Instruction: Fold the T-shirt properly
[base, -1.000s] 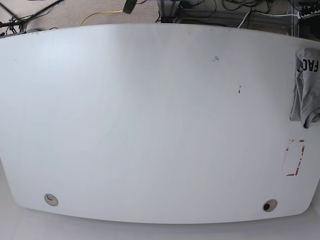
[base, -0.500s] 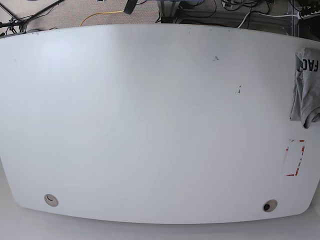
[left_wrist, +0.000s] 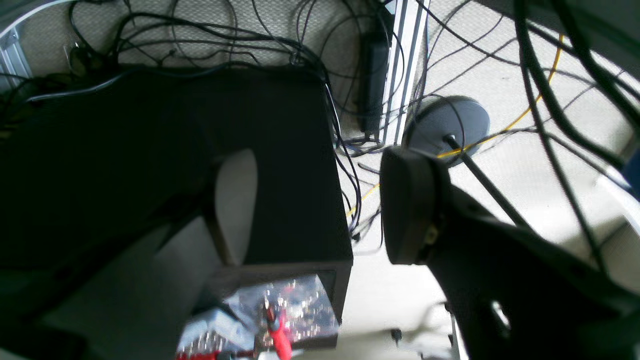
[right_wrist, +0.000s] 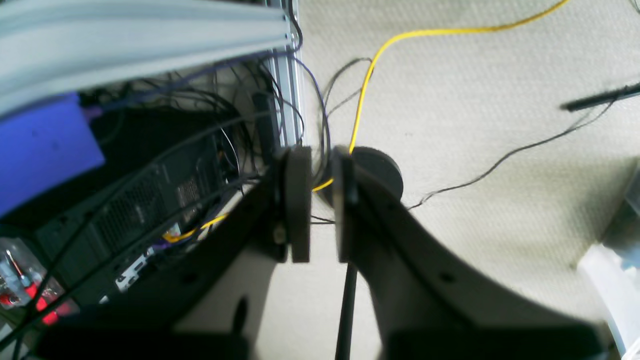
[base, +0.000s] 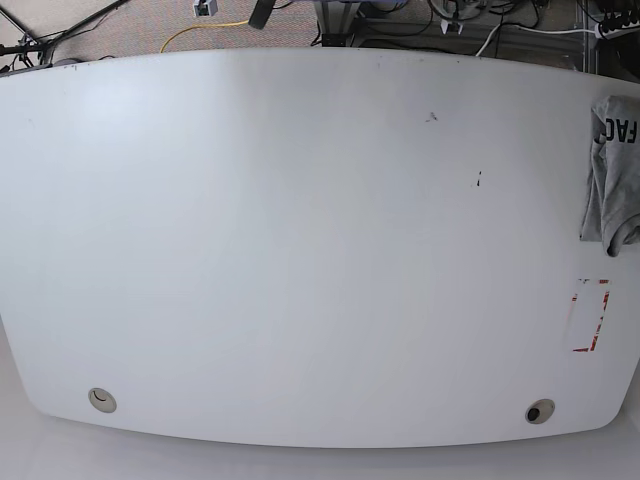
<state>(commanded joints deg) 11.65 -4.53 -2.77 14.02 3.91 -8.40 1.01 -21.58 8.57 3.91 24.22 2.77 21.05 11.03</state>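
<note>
On my right wrist feed the right gripper (right_wrist: 317, 202) is pointing down over the carpeted floor (right_wrist: 475, 90), its two pads nearly pressed together with only a thin slit between them and nothing pinched; a yellow cable (right_wrist: 372, 60) is running past behind. On the left wrist feed the left gripper (left_wrist: 320, 210) is hanging spread wide over a black box (left_wrist: 165, 165) and tangled cables (left_wrist: 280, 45), empty. In the base view only the tips of both arms are showing at the top edge; the T-shirt (base: 613, 170) is lying bunched at the surface's (base: 300, 250) far right edge, beyond a red tape outline (base: 590, 316).
</note>
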